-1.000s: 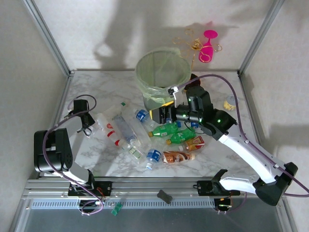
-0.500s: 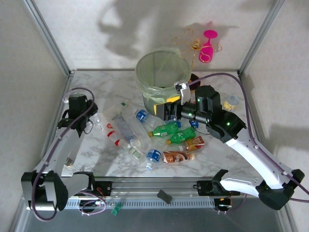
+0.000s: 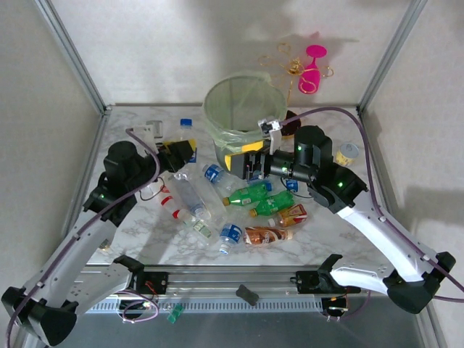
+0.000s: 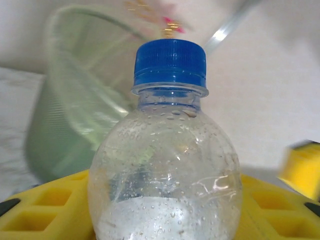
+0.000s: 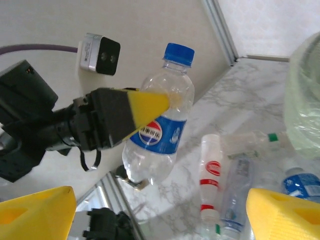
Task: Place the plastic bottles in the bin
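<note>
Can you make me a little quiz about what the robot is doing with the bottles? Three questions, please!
1. True or false: the left gripper is holding a clear bottle with a blue cap.
2. Where is the pink glass? A: inside the bin. B: at the back, beyond the bin. C: in the right gripper.
3. Fill in the gap: the right gripper's fingers are wide ___ with nothing between them.
Key: 1 true; 2 B; 3 open.
</note>
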You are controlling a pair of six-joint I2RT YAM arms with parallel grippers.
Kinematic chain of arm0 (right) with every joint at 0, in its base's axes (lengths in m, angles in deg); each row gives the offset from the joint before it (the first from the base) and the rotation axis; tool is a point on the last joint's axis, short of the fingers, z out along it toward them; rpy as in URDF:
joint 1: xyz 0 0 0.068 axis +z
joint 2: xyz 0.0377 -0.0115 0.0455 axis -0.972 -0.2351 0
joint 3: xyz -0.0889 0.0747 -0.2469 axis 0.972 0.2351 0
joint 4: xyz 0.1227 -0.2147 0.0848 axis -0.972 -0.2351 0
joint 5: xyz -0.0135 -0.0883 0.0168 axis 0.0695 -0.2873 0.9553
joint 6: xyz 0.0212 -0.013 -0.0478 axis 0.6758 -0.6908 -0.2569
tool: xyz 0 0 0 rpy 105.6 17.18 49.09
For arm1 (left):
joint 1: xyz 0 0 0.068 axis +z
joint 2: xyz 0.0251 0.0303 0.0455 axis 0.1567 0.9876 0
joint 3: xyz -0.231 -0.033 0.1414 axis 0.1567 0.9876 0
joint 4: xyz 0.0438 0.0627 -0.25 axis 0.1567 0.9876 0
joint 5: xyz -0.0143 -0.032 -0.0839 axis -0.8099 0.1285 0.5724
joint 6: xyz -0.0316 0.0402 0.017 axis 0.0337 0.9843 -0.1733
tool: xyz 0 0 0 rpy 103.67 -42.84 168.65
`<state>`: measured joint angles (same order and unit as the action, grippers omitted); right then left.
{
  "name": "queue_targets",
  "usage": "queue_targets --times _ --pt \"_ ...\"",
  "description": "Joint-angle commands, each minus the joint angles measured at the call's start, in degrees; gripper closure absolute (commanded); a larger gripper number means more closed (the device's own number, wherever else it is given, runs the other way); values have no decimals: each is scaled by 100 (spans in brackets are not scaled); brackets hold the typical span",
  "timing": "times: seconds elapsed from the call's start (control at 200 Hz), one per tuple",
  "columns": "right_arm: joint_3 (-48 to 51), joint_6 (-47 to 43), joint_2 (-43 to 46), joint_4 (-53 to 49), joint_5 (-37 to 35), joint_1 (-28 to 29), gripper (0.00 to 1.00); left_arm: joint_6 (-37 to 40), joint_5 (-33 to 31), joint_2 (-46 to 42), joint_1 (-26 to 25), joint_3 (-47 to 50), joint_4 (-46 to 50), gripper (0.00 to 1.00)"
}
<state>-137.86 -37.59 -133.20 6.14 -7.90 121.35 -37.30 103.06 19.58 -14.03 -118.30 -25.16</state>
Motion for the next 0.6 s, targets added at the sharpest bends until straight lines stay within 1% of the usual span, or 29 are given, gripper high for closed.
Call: queue_targets --times 0.0,0.025,0.065,0.16,0.3,0.375,0.446,0.596 --pt "100 364 84 792 873 49 2 -177 728 -264 -200 33 -795 47" --pt "173 418 80 981 1079 63 1 -269 742 -333 -250 105 -966 47" --pt "290 507 79 1220 1219 99 1 -427 751 -432 -319 198 -1238 47" --pt "462 502 71 1586 1332 261 1 -824 770 -623 -434 374 -1887 47" --pt "441 469 -199 1845 1439 599 1 -1516 839 -743 -557 601 -2829 46" --pt "393 447 -385 1944 1533 826 1 -1644 841 -740 -651 601 -2978 46" --pt "326 472 -531 2012 1476 987 1 -1666 833 -757 -730 569 -3011 46" --pt "278 656 -760 2309 1533 1083 2 -1663 810 -764 -900 576 -3056 46"
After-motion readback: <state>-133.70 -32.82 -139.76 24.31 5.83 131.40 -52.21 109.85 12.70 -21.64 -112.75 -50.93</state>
